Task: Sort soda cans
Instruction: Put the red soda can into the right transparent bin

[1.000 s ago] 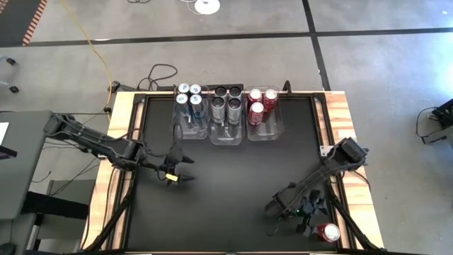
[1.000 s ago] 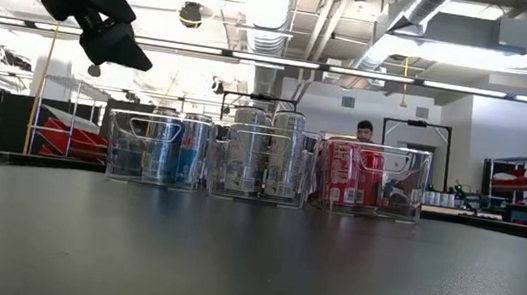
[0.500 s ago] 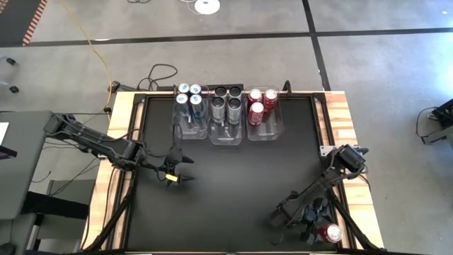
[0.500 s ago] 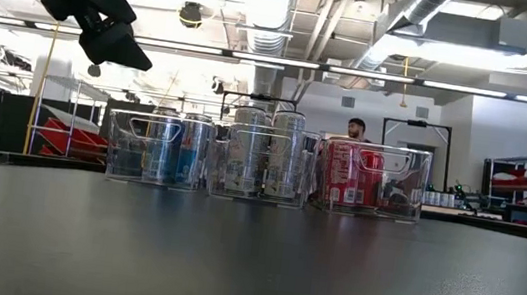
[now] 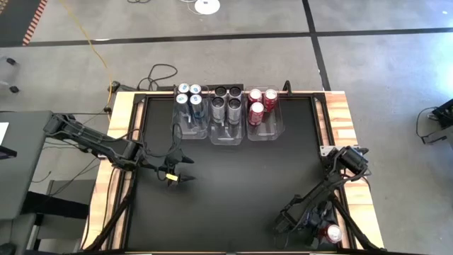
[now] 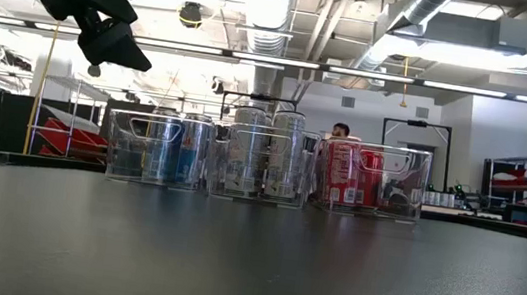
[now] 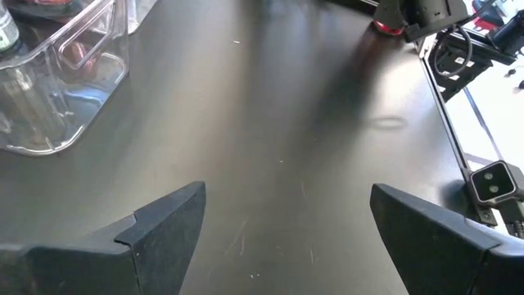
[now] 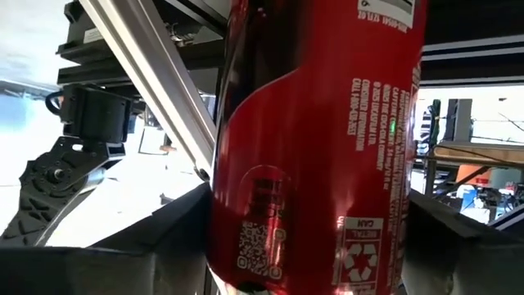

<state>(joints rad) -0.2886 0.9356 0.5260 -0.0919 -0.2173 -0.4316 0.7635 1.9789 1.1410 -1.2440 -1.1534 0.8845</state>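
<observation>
Can [image 5: 330, 233], red, stands at the table's [image 5: 233, 177] near right corner, silver top up, with the right gripper [image 5: 320, 231] closed in around it. In the right wrist view the red can [image 8: 315, 139] fills the frame between the two dark fingers, which sit at its sides; whether they press it yet I cannot tell. Judged step: pickup of the last loose can. The next move calls for a firm pinch, a straight lift, then a carry across to the red bin [image 5: 265, 117] at the far edge.

Count, high view: blue bin [image 5: 190, 113] holds four blue-silver cans [image 5: 189, 94]; middle bin [image 5: 226, 120] holds four dark cans [image 5: 226, 99]; red bin holds three red cans [image 5: 262, 99]. One slot remains.

Left gripper [image 5: 185, 170] hovers over the table's left side, fingers [image 7: 164, 225] spread wide, holding nothing.
</observation>
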